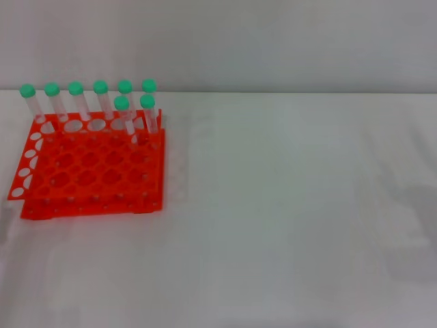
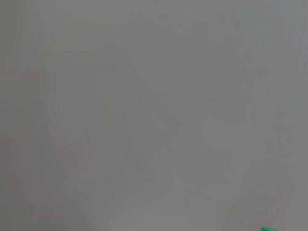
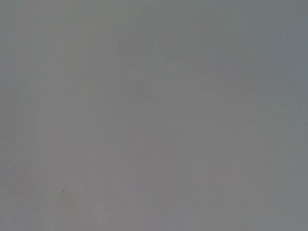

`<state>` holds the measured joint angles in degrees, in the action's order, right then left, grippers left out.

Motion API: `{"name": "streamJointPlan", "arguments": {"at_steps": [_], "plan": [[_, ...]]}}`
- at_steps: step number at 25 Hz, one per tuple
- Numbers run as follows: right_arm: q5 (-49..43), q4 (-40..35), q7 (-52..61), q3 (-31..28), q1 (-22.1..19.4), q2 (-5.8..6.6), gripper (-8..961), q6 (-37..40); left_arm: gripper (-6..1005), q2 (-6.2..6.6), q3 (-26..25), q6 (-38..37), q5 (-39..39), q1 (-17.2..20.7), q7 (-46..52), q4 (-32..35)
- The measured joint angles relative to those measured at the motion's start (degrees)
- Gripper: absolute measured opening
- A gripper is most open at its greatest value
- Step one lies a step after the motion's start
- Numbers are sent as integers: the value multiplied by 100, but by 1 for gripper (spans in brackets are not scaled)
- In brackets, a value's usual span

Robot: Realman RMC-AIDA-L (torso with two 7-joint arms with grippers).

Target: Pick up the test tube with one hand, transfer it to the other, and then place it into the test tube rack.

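The orange-red test tube rack (image 1: pixel 89 174) stands on the white table at the left in the head view. Several clear test tubes with green caps stand upright in its far rows, among them one at the rack's far right corner (image 1: pixel 148 113). No tube lies loose on the table. Neither gripper appears in any view. The left wrist view shows only bare grey surface with a sliver of a green cap (image 2: pixel 268 229) at one corner. The right wrist view shows plain grey surface.
The white table (image 1: pixel 293 205) stretches to the right of the rack and in front of it. A pale wall rises behind the table's far edge.
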<state>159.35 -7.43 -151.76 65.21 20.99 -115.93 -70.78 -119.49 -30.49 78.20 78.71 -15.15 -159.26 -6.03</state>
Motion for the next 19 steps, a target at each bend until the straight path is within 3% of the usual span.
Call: {"name": "streamJointPlan", "arguments": {"at_steps": [9,19], "plan": [[0,148,-1,21,-53,0,850,-27,893,3,9,-210,-5,-275,0,-25],[0,327,25,18,-75,0,850,-457,893,-5,-20,-104,19,-244,25,-311]]}}
